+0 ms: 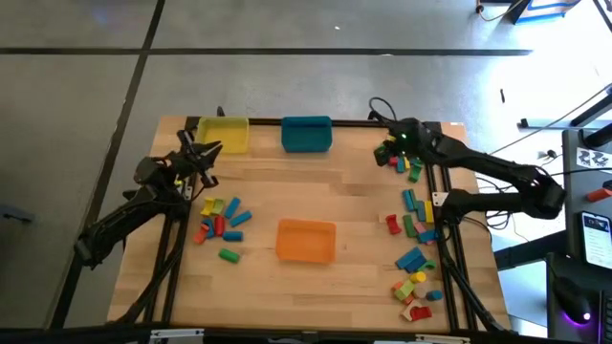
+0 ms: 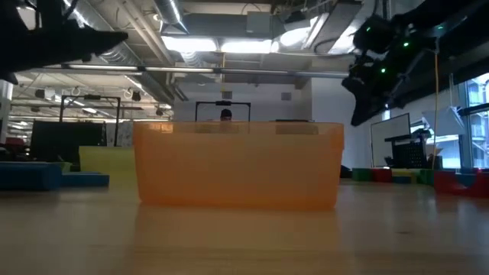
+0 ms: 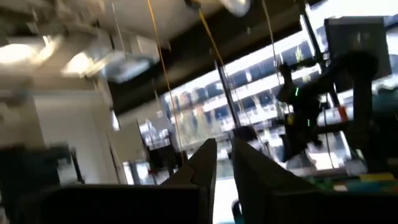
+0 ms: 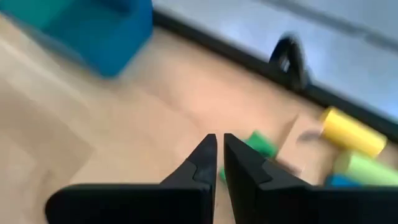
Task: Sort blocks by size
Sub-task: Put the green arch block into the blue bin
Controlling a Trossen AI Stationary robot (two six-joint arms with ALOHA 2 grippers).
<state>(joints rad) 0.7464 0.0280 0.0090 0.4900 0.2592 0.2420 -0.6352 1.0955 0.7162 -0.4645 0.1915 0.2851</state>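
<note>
Green block (image 4: 259,144) — beyond right end effector (image 4: 217,163)

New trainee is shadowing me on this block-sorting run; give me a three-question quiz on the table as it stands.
1. True or false: the orange bin sits nearer the front edge of the table than the teal bin.
2. Which bin is closest to the left tool: A) yellow bin, B) teal bin, C) orange bin?
3. Fill in: the right tool, shut and empty, hovers over a ____ block.

Key: 1 true; 2 A; 3 green.
</note>
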